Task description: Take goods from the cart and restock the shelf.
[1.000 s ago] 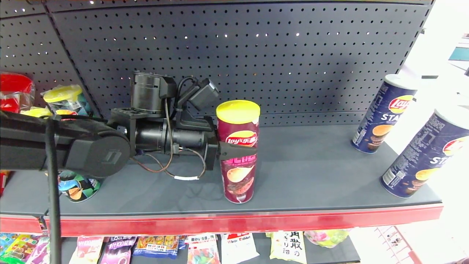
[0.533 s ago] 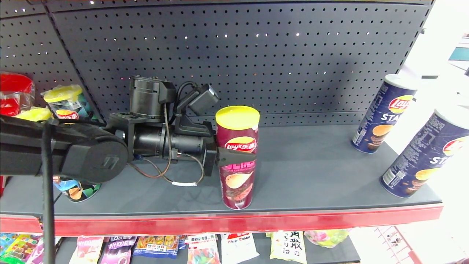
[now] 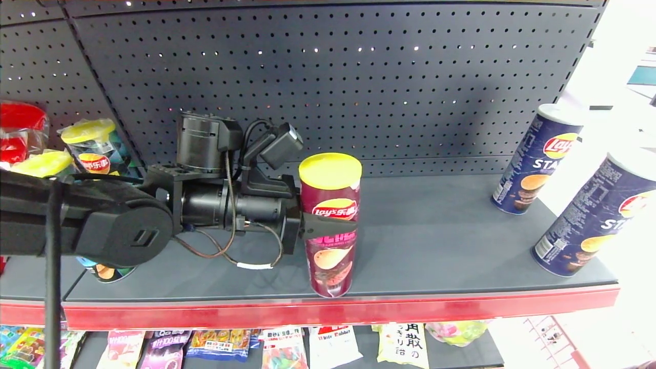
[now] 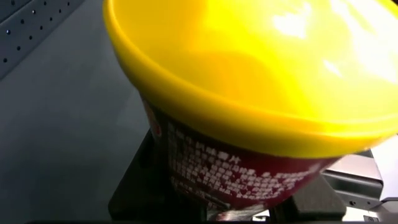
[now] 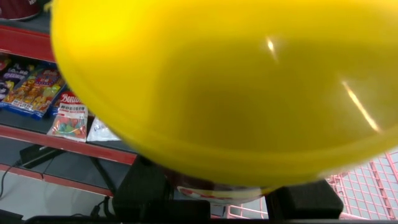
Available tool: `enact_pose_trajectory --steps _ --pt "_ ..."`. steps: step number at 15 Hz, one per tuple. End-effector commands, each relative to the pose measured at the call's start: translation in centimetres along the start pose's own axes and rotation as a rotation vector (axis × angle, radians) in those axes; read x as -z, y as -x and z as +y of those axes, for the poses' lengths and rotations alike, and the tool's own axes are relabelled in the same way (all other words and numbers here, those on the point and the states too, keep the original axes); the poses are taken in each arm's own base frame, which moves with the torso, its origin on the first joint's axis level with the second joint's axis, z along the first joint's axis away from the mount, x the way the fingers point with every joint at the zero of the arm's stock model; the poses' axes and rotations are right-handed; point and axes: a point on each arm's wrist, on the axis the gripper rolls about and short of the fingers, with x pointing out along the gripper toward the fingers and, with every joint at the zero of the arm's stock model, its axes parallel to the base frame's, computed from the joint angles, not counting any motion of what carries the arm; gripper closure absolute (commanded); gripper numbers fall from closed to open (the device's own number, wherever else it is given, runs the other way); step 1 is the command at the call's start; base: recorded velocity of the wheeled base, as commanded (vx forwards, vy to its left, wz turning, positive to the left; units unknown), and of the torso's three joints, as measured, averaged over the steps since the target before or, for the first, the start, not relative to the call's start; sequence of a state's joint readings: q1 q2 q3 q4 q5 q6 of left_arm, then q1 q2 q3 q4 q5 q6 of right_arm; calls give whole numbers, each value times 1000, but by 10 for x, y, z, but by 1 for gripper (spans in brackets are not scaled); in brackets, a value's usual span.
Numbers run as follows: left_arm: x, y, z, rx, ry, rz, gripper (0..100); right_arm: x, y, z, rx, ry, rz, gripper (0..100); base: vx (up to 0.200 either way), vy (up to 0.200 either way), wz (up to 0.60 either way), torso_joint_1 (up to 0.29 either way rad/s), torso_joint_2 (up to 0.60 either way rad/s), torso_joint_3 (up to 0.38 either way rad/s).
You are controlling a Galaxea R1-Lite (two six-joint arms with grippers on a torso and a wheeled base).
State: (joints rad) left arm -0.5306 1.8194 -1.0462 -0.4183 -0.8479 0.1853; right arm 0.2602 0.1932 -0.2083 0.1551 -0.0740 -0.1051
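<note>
The right pincer [image 5: 217,194] is closed around a second yellow-lidded can [image 5: 217,81], in front of the snack bags [image 5: 37,93] on the lower shelf. At the front edge of the shelf [image 3: 435,307], left of its middle, the left pincer [image 3: 328,224] grips the upright maroon can [image 3: 328,261] at mid-height. Whether the can's base touches the shelf cannot be told. A front blue can [image 3: 589,220] stands at the right front corner, and a rear blue can [image 3: 535,164] stands behind it. A yellow-lidded tub [image 3: 89,143] stands at the left rear.

Shelf [image 3: 420,230] is being viewed frontally, slightly downward, from the head; maroon can [image 3: 329,225] is being shared, lid-close, with left wrist; second can [image 5: 217,87] is being filmed equally close by right wrist.
</note>
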Motion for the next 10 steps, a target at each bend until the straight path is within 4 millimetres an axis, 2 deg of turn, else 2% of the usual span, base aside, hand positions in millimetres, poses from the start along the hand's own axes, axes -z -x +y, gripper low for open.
enact_pose_trajectory --steps 1,5,6,10 --pt "2 1 -2 0 7 7 100 0 0 0 -1 1 1 100 0 0 0 0 0 0" --pt "5 3 -5 1 11 10 100 0 0 0 -1 1 1 100 0 0 0 0 0 0" --pt "5 4 -6 2 6 6 0 0 0 0 -1 1 1 100 0 0 0 0 0 0" --pt "3 11 -14 -1 12 2 0 -1 0 0 -3 1 1 100 0 0 0 0 0 0"
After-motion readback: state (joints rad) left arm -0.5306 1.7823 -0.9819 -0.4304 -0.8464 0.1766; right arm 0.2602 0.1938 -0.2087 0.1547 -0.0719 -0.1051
